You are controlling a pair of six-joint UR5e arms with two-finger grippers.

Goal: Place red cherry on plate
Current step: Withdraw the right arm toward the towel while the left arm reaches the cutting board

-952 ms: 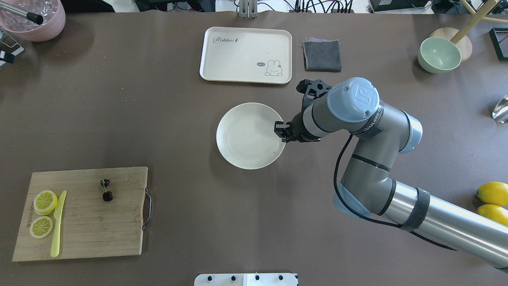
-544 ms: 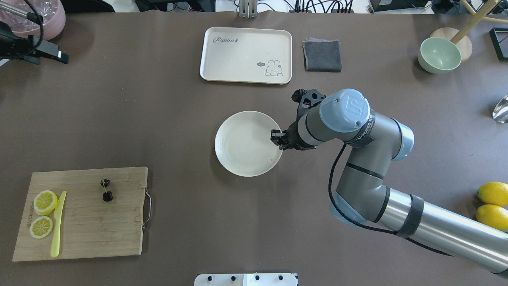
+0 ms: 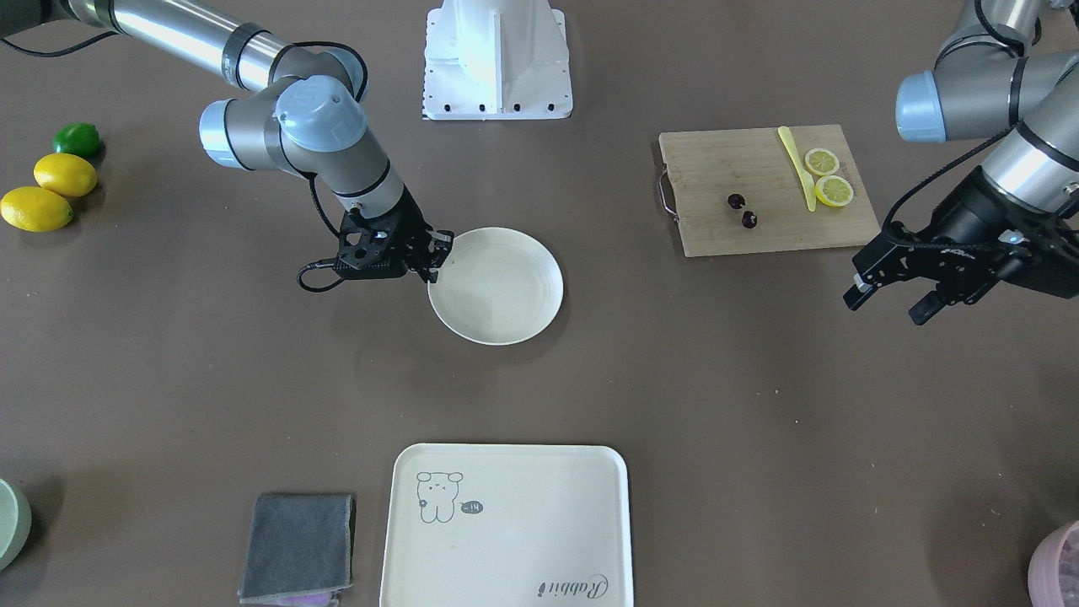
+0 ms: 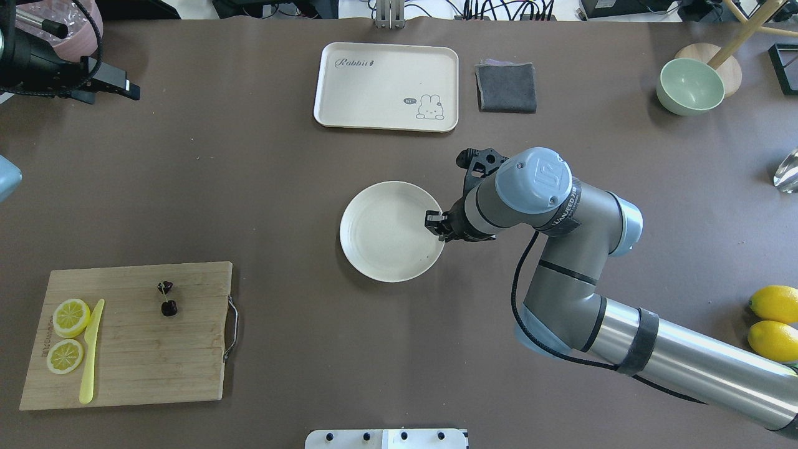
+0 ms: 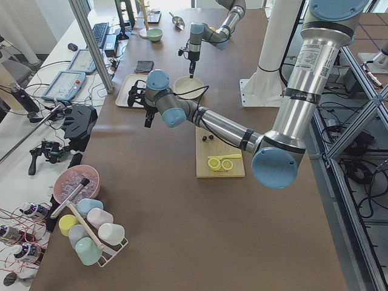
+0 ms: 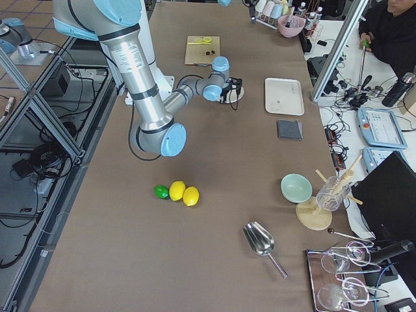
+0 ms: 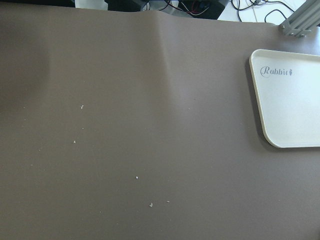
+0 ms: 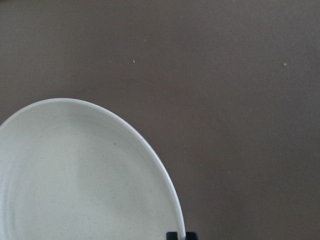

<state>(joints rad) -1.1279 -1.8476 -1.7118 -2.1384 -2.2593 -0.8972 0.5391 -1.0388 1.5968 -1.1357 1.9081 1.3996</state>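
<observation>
The red cherry [image 4: 168, 307], a dark maroon pair on one stem, lies on the wooden cutting board [image 4: 187, 374] at the front left, also visible as the cherry [image 3: 743, 210] in the front-facing view. The cream-white plate [image 4: 380, 237] sits mid-table. My right gripper [image 4: 434, 222] is shut on the plate's right rim [image 8: 170, 185]; the wrist view shows the rim running between the fingertips. My left gripper [image 3: 887, 305] hovers open and holds nothing, far back on the left, well away from the cherry.
Two lemon slices [image 4: 70, 317] and a yellow plastic knife [image 4: 91, 352] share the board. A cream tray [image 4: 349, 112], a grey cloth [image 4: 506, 87] and a green bowl [image 4: 689, 86] stand at the back. Whole lemons [image 4: 773, 304] lie at the right edge.
The right gripper has lowered the plate and moved it a little toward the robot's side. The left arm has come into view at the back left and moved rightward over the table.
</observation>
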